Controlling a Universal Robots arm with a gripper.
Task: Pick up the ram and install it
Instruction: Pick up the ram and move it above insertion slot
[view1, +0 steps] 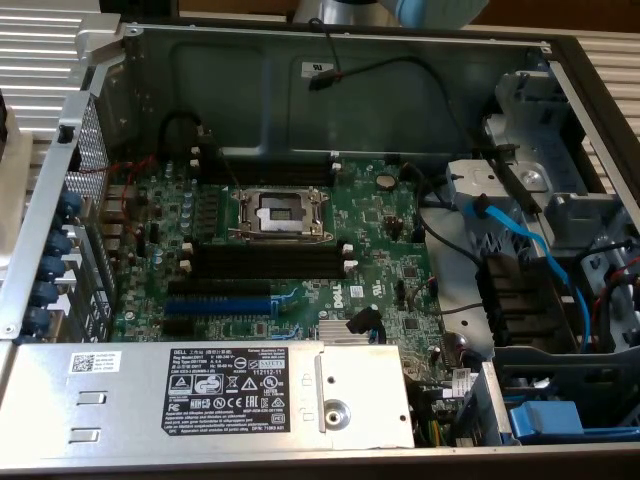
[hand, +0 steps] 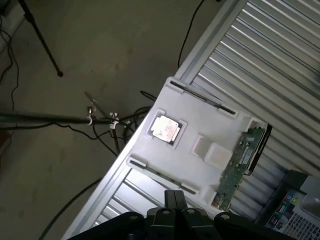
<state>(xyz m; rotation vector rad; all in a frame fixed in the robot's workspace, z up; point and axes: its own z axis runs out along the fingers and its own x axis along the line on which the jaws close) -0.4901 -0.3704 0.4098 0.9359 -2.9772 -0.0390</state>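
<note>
**Item 1, gripper** (hand: 175, 201): fingers pressed together with nothing between them. It hangs well above the tray, and I look down past it.

**Item 2, ram** (hand: 236, 167): thin dark stick standing on edge in a long narrow slot of the white tray (hand: 200, 112). It is below the hand and beyond the fingertips, well apart from them. Not held.

**Item 3, processor chip** (hand: 165, 129): seated in its own recess of the same tray, beyond the fingertips and apart from the ram. No part in this job.

**Item 4, memory slots** (view1: 265, 262): black and empty, on the motherboard (view1: 380, 260) inside the open case. Nothing is installed.

**Stage, as I judge it:** approach for the pick, with the ram untouched.

**Handling note, my judgement:**
- Centre the hand over the middle of the stick.
- Turn it so the jaws span the stick's narrow width.
- Open the jaws before any descent, since shut fingers would land on the stick.
- The stick stands close to the tray's edge, so the outer finger has little room. A slow, square approach suits it.
</note>
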